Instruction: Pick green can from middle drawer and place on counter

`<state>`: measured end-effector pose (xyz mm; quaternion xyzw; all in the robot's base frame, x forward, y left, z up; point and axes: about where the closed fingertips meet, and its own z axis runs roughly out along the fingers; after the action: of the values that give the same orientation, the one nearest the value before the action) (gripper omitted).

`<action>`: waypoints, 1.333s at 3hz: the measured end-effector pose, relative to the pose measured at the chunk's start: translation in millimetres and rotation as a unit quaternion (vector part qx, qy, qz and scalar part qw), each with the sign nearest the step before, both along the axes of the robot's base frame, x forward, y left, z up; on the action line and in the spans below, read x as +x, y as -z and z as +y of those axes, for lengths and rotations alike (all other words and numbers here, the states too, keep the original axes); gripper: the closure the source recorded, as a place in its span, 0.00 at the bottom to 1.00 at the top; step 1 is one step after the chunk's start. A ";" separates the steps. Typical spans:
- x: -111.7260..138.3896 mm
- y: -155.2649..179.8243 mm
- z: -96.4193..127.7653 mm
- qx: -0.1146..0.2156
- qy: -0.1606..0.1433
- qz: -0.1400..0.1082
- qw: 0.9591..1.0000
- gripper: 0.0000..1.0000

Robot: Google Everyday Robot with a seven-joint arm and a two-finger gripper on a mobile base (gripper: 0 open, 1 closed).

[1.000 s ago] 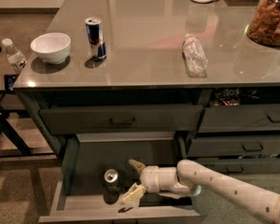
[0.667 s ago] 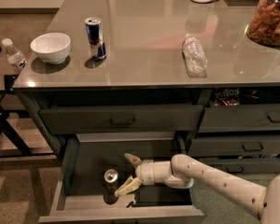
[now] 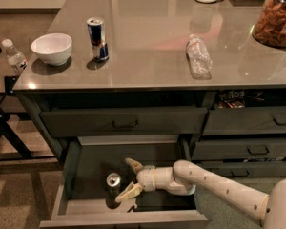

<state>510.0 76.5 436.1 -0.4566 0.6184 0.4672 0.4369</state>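
Jaws spread wide inside middle drawer (image 3: 91, 167), green can (image 3: 113, 180) upright just beyond their tips

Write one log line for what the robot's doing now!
stage: pick | gripper: open, inside middle drawer, beside green can | green can: upright, not gripped | counter: green can not there yet

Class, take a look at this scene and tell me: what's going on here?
The robot's arm reaches into the open middle drawer. Its open gripper sits right beside the green can, which stands upright on the drawer floor, not yet grasped. The can has not reached the counter.
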 end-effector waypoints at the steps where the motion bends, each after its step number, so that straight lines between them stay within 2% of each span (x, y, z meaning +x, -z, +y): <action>1: 6.2 8.1 5.2 0.011 0.001 -0.005 1.000 0.00; 2: 6.4 8.6 5.4 0.012 0.001 -0.005 1.000 0.00; 3: -7.8 -5.5 33.1 0.015 -0.014 -0.015 1.000 0.00; 4: -13.9 3.4 38.1 0.020 -0.012 -0.009 1.000 0.00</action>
<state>496.1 114.7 432.7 -0.4595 0.5997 0.4806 0.4452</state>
